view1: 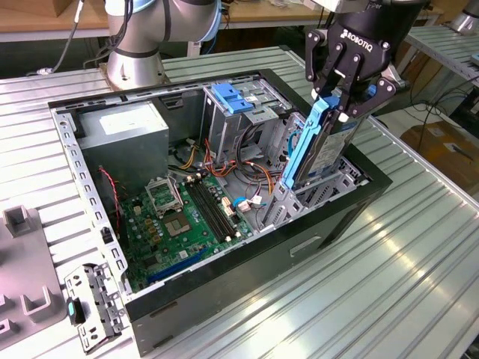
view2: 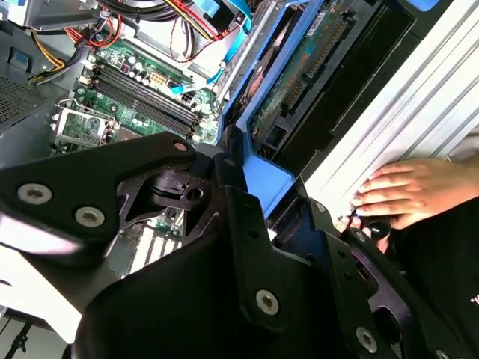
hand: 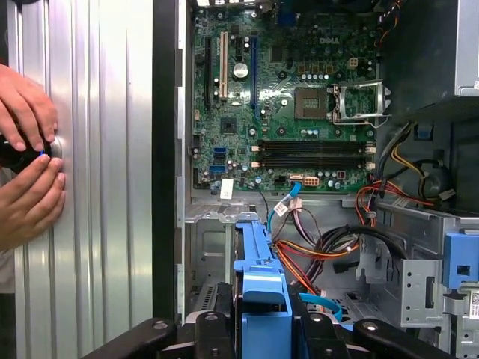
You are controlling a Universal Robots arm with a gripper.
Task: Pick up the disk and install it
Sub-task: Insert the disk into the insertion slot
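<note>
"Blue plastic is what you're gripping, then?"

"Yes. My end effector is closed on the top end of the disk. It pinches the blue frame that edges the disk, not the silver body."

"Where does the disk sit?"

"It stands nearly upright, a little tilted, over the open computer case at the exterior view's right. Its lower end reaches down into the metal drive bay, beside the motherboard. How far it is seated I cannot tell."

"How will it handle?"

"I judge it stiff and fairly heavy. The weight hangs below my grip, so it could swing or slip on the smooth plastic. The circuit board on its underside, seen in the second wrist view, looks fragile, so the frame edges are the right place to hold. A knock against the bay would do it no good."

"Anything near?"

"A person's hands hold a small black thing at the edge of the ribbed aluminium surface, a little way from the case."
</note>
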